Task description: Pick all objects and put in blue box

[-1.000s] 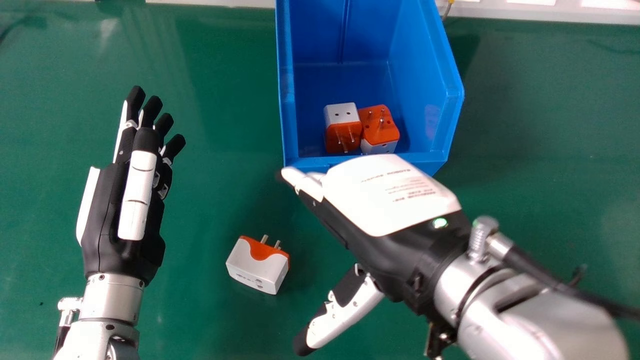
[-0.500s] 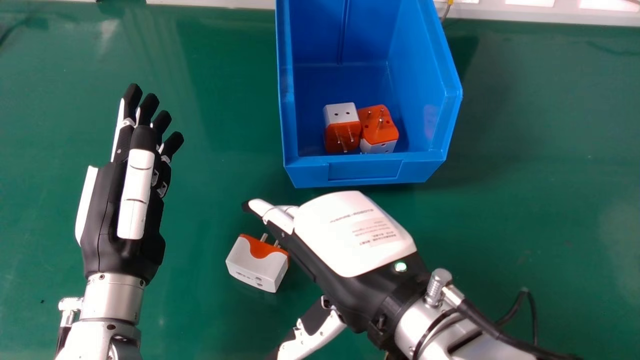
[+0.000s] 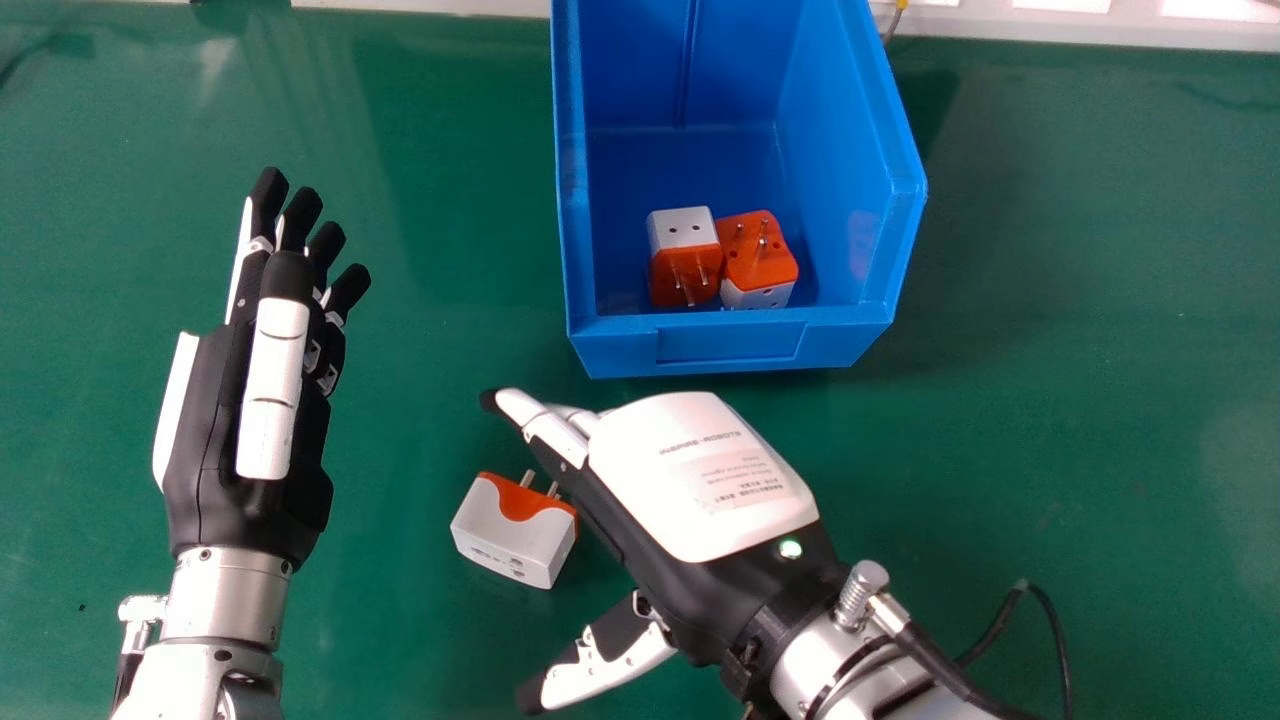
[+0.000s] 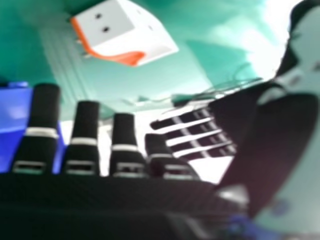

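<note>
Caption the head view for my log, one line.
Right hand, fingers open, beside the loose adapter; two more adapters sit in the blue box.

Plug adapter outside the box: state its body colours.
Plug adapter: white and orange, clearest in head view.

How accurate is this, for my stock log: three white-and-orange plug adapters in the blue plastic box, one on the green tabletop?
Not three: the head view shows two white-and-orange plug adapters in the blue plastic box. The single adapter on the green tabletop is right.
</note>
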`<state>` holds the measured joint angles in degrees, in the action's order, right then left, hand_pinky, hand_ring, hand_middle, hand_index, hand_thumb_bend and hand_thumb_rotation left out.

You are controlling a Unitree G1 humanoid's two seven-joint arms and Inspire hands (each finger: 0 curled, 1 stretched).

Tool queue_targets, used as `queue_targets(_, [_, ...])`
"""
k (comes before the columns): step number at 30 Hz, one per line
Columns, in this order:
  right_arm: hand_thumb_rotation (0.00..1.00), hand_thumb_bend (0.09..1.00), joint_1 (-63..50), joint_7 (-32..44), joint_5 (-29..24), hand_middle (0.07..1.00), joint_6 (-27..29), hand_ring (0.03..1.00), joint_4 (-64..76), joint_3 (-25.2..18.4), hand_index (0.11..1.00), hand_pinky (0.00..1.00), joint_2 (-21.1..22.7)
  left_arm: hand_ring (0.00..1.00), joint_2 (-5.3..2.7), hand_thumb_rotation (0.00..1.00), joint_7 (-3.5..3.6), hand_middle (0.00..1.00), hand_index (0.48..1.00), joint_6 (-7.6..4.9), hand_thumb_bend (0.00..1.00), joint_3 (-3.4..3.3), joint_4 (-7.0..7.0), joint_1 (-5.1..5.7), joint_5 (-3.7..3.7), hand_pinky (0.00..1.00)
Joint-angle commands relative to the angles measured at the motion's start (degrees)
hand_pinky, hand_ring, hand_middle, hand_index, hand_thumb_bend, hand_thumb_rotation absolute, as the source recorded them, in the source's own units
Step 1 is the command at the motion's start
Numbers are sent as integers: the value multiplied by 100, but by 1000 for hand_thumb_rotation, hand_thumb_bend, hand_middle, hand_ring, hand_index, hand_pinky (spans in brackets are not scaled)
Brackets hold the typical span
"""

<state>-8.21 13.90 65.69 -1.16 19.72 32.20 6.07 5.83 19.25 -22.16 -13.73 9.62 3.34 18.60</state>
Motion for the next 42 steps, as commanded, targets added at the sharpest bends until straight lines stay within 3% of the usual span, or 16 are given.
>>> queue_targets(1, [286,757,162,-360,-154,884,138,827,-134,-39,923,621,38,991,3,826,5,1000,999,-66,724,11,-126,12,1,958])
queue_targets(8, [258,772,355,-699,-355,900,157,849,-559,-60,917,644,227,990,-24,827,-3,1000,1000,1,721,16,-204,60,64,955])
queue_targets(12, [249,775,451,-947,-593,906,311,857,-785,-73,917,650,309,990,-7,822,31,1000,1000,-8,722,14,-232,82,51,955])
queue_targets(16, [236,780,592,-1291,-764,909,580,863,-1101,-72,915,655,430,991,-21,821,11,1000,1000,24,722,18,-298,119,43,956])
queue_targets(21, [211,789,718,-1581,-959,909,835,870,-1418,-87,907,666,556,990,-103,819,-6,1000,999,9,722,48,-356,161,69,956])
queue_targets(28, [189,797,914,-1327,-1254,909,951,875,-1475,-103,900,679,705,991,-270,813,-160,1000,1000,4,723,164,-515,255,-34,958])
queue_targets(32, [177,804,982,-1087,-1352,907,889,876,-1358,-120,898,684,768,990,-380,811,-236,1000,1000,58,725,213,-617,302,25,956])
queue_targets(34, [169,809,1016,-1049,-1354,907,839,877,-1350,-125,897,690,745,987,-406,805,-250,999,997,77,730,227,-645,312,42,953])
queue_targets(37, [161,816,1120,-1026,-1345,905,748,875,-1418,-96,894,693,661,986,-416,804,-280,998,995,57,726,234,-657,323,-17,950])
queue_targets(42, [137,830,1417,-882,-1173,902,452,871,-1598,61,890,697,462,983,-424,805,-309,995,992,127,712,245,-738,355,25,944])
